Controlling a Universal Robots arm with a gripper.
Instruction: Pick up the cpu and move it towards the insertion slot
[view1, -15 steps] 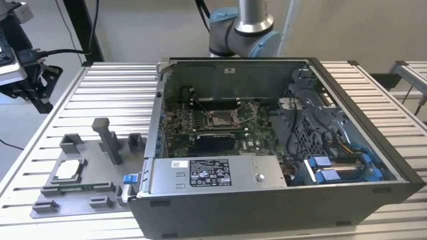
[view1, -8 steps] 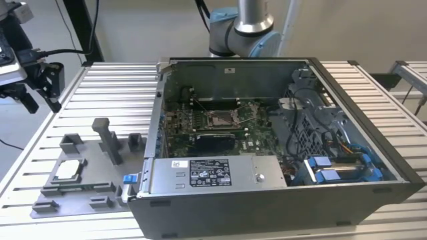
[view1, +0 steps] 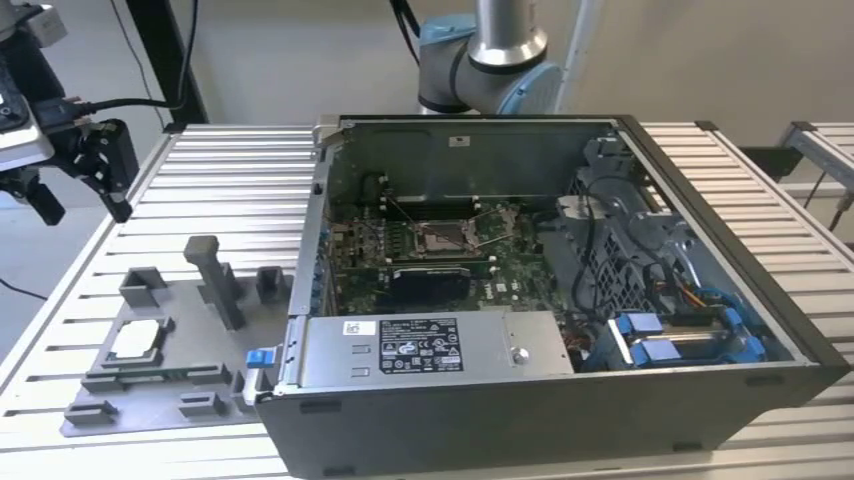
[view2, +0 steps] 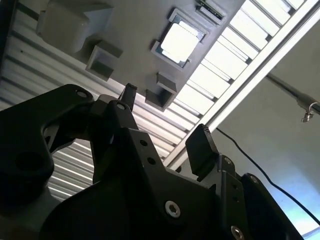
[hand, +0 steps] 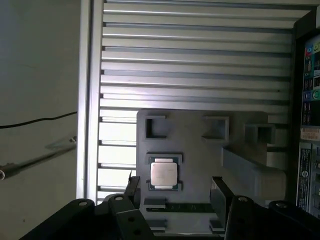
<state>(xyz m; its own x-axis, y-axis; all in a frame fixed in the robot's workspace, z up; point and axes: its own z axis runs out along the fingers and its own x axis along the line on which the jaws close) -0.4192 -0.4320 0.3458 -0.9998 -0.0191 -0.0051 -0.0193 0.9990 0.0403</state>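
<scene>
Exterior view: at its left, the black gripper (view1: 80, 200) hangs with its 2 fingers spread, holding nothing. The cpu (view1: 136, 340), a flat square with a silver metal top, lies in a grey plastic fixture (view1: 187, 400) on the ribbed aluminium counter (view1: 227, 190). The insertion slot (view1: 438, 236), a shiny square frame, sits on the green motherboard (view1: 514, 275) inside the open computer case (view1: 534, 400).
</scene>
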